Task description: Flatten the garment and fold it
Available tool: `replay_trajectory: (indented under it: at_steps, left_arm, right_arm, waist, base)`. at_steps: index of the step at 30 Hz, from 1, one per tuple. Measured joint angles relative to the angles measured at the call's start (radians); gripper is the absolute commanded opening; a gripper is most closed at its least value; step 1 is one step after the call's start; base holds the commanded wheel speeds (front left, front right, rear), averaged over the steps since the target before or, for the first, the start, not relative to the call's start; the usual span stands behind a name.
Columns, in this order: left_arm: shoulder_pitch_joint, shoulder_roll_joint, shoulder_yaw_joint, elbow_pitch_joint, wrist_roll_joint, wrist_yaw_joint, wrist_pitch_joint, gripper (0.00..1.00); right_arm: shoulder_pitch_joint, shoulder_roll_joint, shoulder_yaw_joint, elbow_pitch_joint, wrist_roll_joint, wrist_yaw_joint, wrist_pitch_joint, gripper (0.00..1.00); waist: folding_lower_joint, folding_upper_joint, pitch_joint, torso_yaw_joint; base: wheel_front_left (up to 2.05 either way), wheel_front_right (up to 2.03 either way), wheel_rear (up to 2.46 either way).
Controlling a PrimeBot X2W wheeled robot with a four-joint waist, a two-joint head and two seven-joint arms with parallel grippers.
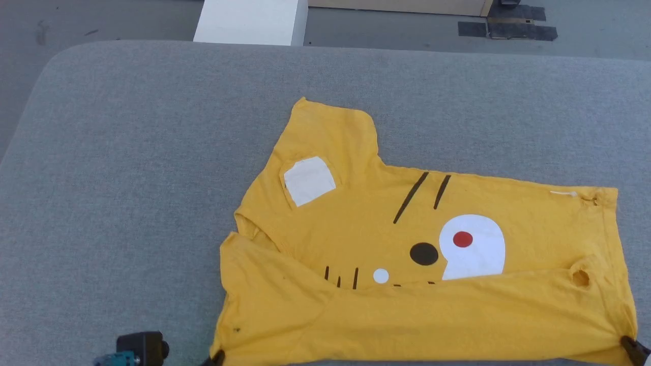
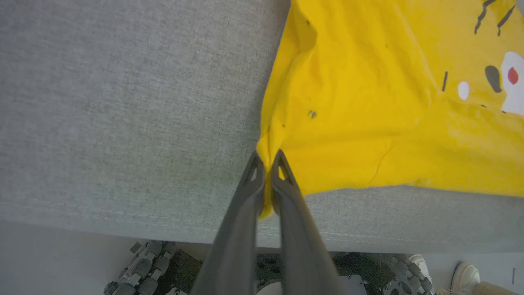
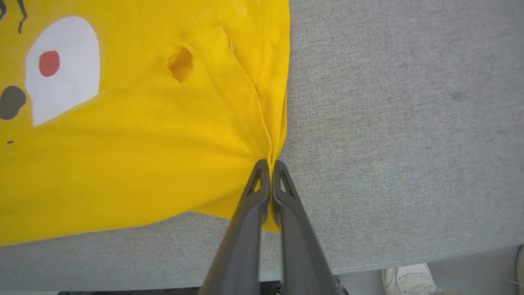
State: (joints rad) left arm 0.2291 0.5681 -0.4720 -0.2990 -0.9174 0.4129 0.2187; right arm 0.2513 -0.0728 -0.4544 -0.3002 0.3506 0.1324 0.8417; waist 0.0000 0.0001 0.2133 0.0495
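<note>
On the grey padded table [image 1: 127, 178] in front of me, the garment [image 1: 356, 315] lies partly folded. Its near portion is doubled over the printed face, covering the lower part of the white muzzle patch [image 1: 473, 246] and some dark stripes. One sleeve sticks out toward the far side. My left gripper [image 2: 267, 157] is pinched closed on the cloth's near left corner, with yellow fabric squeezed between its fingers. My right gripper [image 3: 270, 164] is likewise clamped tight on the near right corner, where the hem bunches into pleats. A small hole [image 3: 181, 63] shows just beyond that corner. Both corners sit close to the table's near edge
</note>
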Motion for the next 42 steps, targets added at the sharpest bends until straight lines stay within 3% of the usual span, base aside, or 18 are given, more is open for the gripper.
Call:
replay_trajectory:
  at_steps: [6,7,8,9,10,14,18,22,27,31,37,42]
  left_arm:
    - [-0.012,-0.047,-0.012,0.118,-0.011,-0.044,-0.034,0.00]
    - [-0.020,-0.055,-0.010,0.136,-0.011,-0.052,-0.045,0.46]
    - [-0.031,-0.061,-0.010,0.155,-0.011,-0.061,-0.050,0.50]
    - [-0.041,-0.063,-0.011,0.169,-0.011,-0.066,-0.050,0.60]
    - [-0.052,-0.063,-0.010,0.184,-0.011,-0.071,-0.055,1.00]
    - [-0.084,-0.064,0.021,0.197,-0.007,-0.079,-0.099,1.00]
    - [-0.103,-0.051,0.095,0.125,0.006,-0.084,-0.183,1.00]
    - [-0.172,0.006,0.155,0.018,0.100,-0.059,-0.262,1.00]
    - [-0.412,0.084,0.161,-0.074,0.240,-0.047,-0.239,1.00]
    - [-0.703,0.139,0.102,-0.029,0.324,-0.137,-0.132,1.00]
    - [-1.074,0.100,-0.012,0.164,0.326,-0.325,0.031,1.00]
    - [-1.199,0.043,-0.082,0.318,0.300,-0.431,0.113,1.00]
  right_arm:
    - [-0.003,0.012,0.013,0.075,-0.007,0.000,-0.059,0.00]
    - [-0.005,0.012,0.015,0.089,-0.010,0.000,-0.076,0.15]
    - [-0.005,0.011,0.020,0.101,-0.017,0.000,-0.091,0.81]
    - [-0.007,0.011,0.022,0.111,-0.017,0.000,-0.103,1.00]
    - [-0.009,0.011,0.023,0.123,-0.018,0.000,-0.116,1.00]
    - [-0.025,-0.009,0.030,0.131,-0.015,0.000,-0.154,1.00]
    - [-0.051,-0.016,-0.004,0.075,-0.007,0.000,-0.218,1.00]
    - [-0.095,-0.013,-0.035,0.009,-0.040,0.000,-0.304,1.00]
    - [-0.142,0.003,0.016,-0.044,-0.069,0.000,-0.332,1.00]
    - [-0.179,0.011,0.068,-0.074,-0.072,0.000,-0.341,1.00]
    - [-0.249,0.009,0.124,-0.088,-0.082,0.000,-0.350,1.00]
    - [-0.289,0.002,0.158,-0.079,-0.087,0.000,-0.354,1.00]
  waist:
    - [0.0000,0.0000,-0.014,0.010]
    - [0.0000,0.0000,-0.017,0.012]
    - [0.0000,0.0000,-0.020,0.015]
    - [0.0000,0.0000,-0.022,0.017]
    - [0.0000,0.0000,-0.025,0.020]
    - [0.0000,0.0000,-0.032,0.027]
    - [0.0000,0.0000,-0.026,0.025]
    - [0.0000,0.0000,-0.008,0.019]
    - [0.0000,0.0000,0.041,0.009]
    - [0.0000,0.0000,0.098,-0.002]
    - [0.0000,-0.0001,0.204,-0.025]
    - [0.0000,0.0000,0.285,-0.048]
  base:
    - [0.00,0.00,0.00]
    - [0.00,0.00,0.00]
    - [0.00,0.00,0.00]
    - [0.00,0.00,0.00]
    - [0.00,0.00,0.00]
    - [0.00,0.00,0.00]
    - [0.00,0.00,0.00]
    - [0.00,0.00,0.00]
    - [0.00,0.00,0.00]
    - [0.00,0.00,0.00]
    - [0.00,0.00,0.00]
    - [0.00,0.00,0.00]
